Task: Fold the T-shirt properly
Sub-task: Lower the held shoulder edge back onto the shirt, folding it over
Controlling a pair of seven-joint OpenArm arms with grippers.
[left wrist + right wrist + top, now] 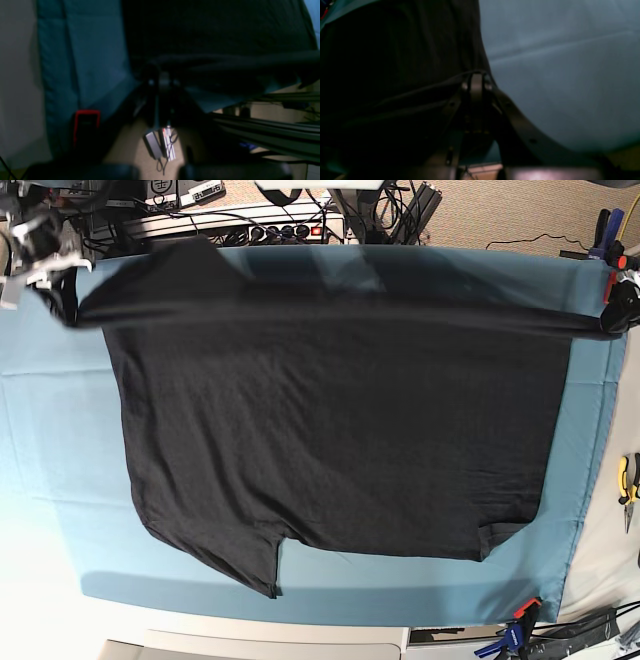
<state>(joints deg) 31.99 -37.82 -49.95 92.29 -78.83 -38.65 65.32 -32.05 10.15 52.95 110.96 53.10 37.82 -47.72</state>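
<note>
The black T-shirt (pixel 330 430) lies spread, plain side up, over the teal table cloth (pixel 50 480). Its far edge is pulled into a taut line between my two grippers. At the far left corner of the base view, my right gripper (pixel 58 292) is shut on that edge. The right wrist view shows its fingertips (pixel 476 80) pinching the T-shirt (pixel 395 62). My left gripper (pixel 612 312) holds the far right corner. In the left wrist view its blurred fingers (pixel 163 80) are closed on the T-shirt (pixel 212 32). The sleeves sit at the left, one at the near side and one at the far side.
A red-and-black clamp (pixel 612 255) and a blue-and-orange clamp (pixel 515 630) pin the cloth at the right side. Yellow pliers (pixel 628 480) lie beyond the right edge. A power strip with cables (pixel 240 225) runs behind the table. Power adapters (pixel 160 145) lie on the floor.
</note>
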